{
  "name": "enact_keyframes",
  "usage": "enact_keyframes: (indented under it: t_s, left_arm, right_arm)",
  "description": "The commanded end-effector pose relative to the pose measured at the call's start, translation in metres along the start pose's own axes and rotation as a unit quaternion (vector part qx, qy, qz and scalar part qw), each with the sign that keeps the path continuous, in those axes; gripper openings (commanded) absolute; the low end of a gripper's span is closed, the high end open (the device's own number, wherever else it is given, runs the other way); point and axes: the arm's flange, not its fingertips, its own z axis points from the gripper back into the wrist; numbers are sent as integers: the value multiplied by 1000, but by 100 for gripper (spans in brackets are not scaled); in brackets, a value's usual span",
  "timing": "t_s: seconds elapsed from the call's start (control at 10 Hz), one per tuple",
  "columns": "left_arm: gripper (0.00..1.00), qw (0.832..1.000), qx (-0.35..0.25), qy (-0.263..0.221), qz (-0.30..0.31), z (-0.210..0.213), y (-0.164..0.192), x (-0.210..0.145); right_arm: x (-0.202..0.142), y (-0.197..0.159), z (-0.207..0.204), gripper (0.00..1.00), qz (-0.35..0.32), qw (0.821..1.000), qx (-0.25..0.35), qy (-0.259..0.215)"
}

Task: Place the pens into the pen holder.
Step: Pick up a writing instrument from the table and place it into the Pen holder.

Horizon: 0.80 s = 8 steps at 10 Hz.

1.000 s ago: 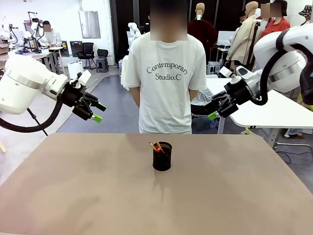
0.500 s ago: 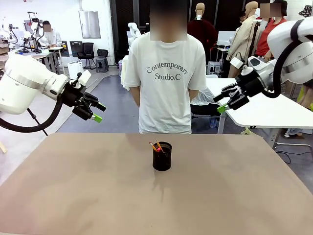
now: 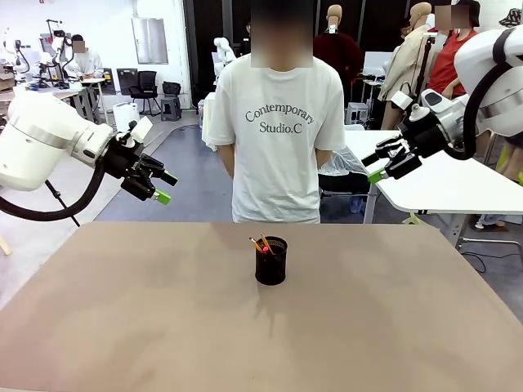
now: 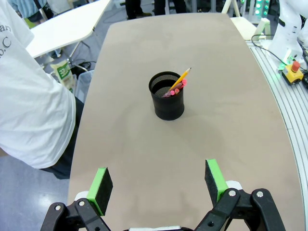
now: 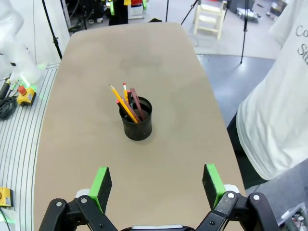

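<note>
Both end effectors hanging released, left (image 3: 162, 187) idle | right end effector (image 3: 384, 162) pulling back, higher than before | pens (image 5: 129, 104) standing in pen holder (image 3: 271, 261), mid-table (image 3: 122, 327) | task looking finished

Black mesh, bright pens, plain tan worktop

The pen holder (image 4: 167, 96) is black mesh; the pens (image 5: 128, 104) in it are orange-yellow, pinkish-red and dark. The worktop (image 3: 163, 327) is plain tan. Both claws are black with green pads (image 4: 102, 183). The person's T-shirt (image 3: 278, 139) is white with dark lettering.
</note>
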Motion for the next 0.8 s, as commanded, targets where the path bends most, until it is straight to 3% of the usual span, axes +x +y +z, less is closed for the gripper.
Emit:
enact_keyframes:
  t_s: [0.0, 0.7]
  left_arm:
    - [100, 1000, 0, 1, -1, 2, -1, 1]
    - [100, 1000, 0, 1, -1, 2, -1, 1]
  right_arm:
    - [0, 1, 0, 100, 0, 1000, 0, 0]
    - [0, 1, 0, 100, 0, 1000, 0, 0]
